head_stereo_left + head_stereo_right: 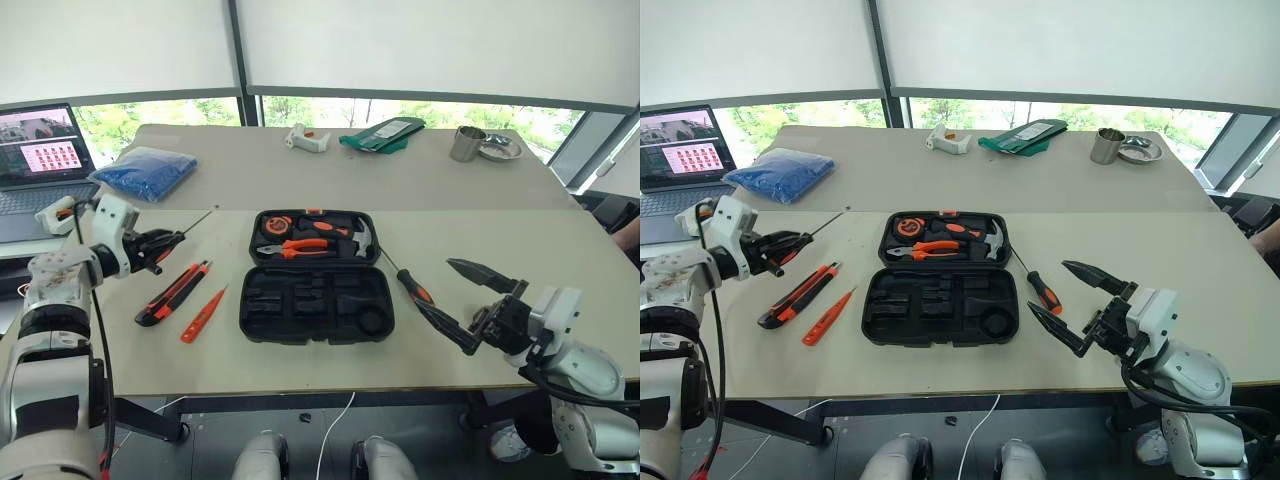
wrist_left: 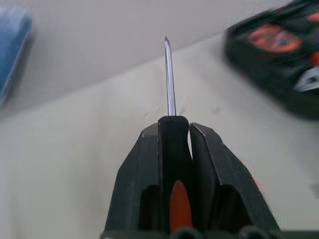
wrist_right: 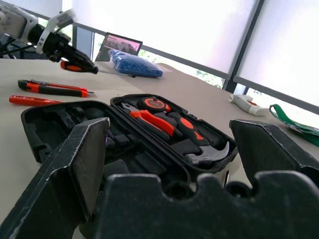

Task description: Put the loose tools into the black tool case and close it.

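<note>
My left tool (image 1: 158,246) is clamped on a screwdriver (image 1: 185,232), lifted off the counter (image 1: 500,240), with the black tool case (image 1: 316,302) lying open to its right. My right tool (image 1: 470,300) hangs spread wide just right of the second screwdriver (image 1: 410,282). The utility knife (image 1: 172,294) and tester pen (image 1: 203,313) lie below my left tool.

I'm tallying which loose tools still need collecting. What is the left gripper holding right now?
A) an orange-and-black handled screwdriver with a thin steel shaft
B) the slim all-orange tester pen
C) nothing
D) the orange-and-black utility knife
A: the left gripper is clamped on the orange-and-black handled screwdriver, its steel shaft jutting out past the fingers, while the orange-and-black utility knife and slim orange tester pen lie on the table.
</note>
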